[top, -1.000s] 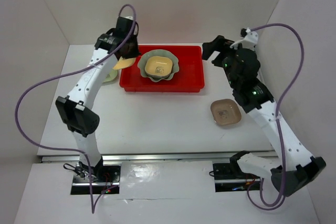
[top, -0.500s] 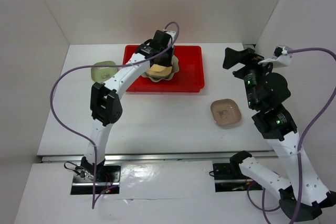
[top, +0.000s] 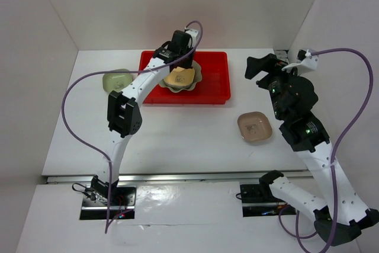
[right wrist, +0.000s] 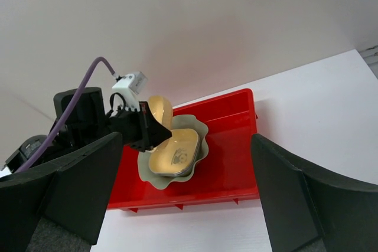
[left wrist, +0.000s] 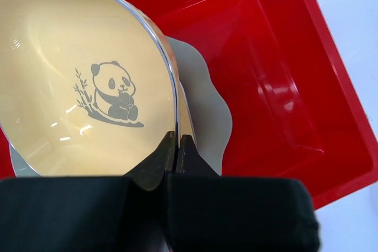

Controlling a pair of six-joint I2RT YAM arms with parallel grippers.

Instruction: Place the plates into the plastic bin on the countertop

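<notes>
My left gripper [left wrist: 177,149] is clamped on the rim of a yellow plate [left wrist: 88,87], tilted above the scalloped dish [left wrist: 207,116] in the red bin [left wrist: 277,57], where another yellow dish [right wrist: 174,154] seems already nested. The green plate [top: 117,80] and tan plate [top: 254,127] wait on the countertop [top: 177,137]; my right gripper [top: 259,63] hangs spread and empty
</notes>
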